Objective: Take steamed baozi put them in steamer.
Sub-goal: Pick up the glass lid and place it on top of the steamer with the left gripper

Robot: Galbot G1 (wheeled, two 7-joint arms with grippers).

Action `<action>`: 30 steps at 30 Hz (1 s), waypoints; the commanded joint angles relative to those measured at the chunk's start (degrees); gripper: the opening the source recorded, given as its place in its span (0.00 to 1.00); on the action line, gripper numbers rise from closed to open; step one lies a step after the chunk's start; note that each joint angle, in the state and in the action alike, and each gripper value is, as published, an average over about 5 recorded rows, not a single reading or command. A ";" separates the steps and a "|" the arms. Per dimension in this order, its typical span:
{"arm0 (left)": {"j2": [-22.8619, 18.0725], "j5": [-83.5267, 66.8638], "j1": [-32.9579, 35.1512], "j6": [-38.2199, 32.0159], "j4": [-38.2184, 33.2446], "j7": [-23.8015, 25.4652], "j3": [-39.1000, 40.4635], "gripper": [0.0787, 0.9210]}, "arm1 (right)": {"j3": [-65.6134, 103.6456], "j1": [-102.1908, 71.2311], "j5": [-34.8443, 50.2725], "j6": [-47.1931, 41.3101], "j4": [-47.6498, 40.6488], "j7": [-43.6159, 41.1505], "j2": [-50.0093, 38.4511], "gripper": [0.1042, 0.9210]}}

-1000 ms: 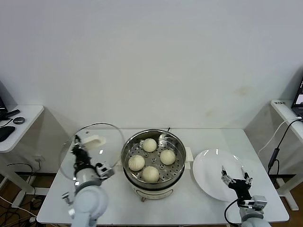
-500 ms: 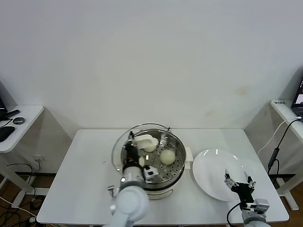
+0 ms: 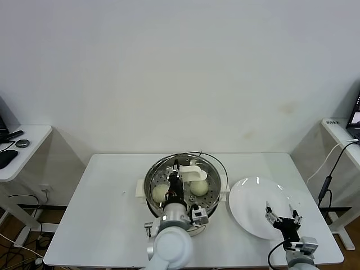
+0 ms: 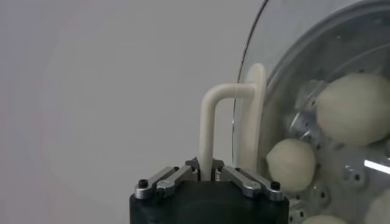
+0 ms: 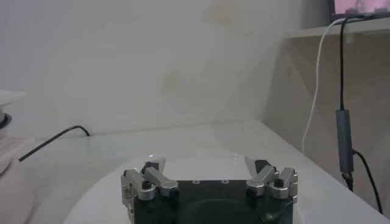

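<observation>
The left gripper (image 4: 206, 176) has its jaws closed on the white handle of the glass lid (image 3: 211, 169) (held above the steamer (image 3: 151, 183)). The steamed baozi (image 3: 161, 193) lie inside on the perforated tray. The right gripper (image 3: 282, 214), jaws wide apart, hangs over the white plate (image 3: 253, 194) on the table (image 3: 107, 208).

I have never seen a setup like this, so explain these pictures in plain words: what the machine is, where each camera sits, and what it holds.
This is a two-armed robot at a white table. One picture looks down from its head; the other two come from cameras on its wrists. The left hand is shut on the white handle of a glass lid, holding it over the steamer, a steel pot with pale baozi inside. The right hand hangs open and holding nothing above a white plate beside the pot.
</observation>
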 commanded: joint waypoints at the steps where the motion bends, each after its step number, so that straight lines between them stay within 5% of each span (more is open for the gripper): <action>1: -0.38 5.03 -0.79 0.08 1.32 -0.09 1.87 0.11 | 0.02 -0.20 -0.06 0.10 0.29 -0.03 0.14 0.88; 30: -0.84 10.02 -0.63 0.00 6.41 -1.61 0.50 0.11 | -0.28 -1.93 -0.82 0.74 1.14 -0.03 0.46 0.88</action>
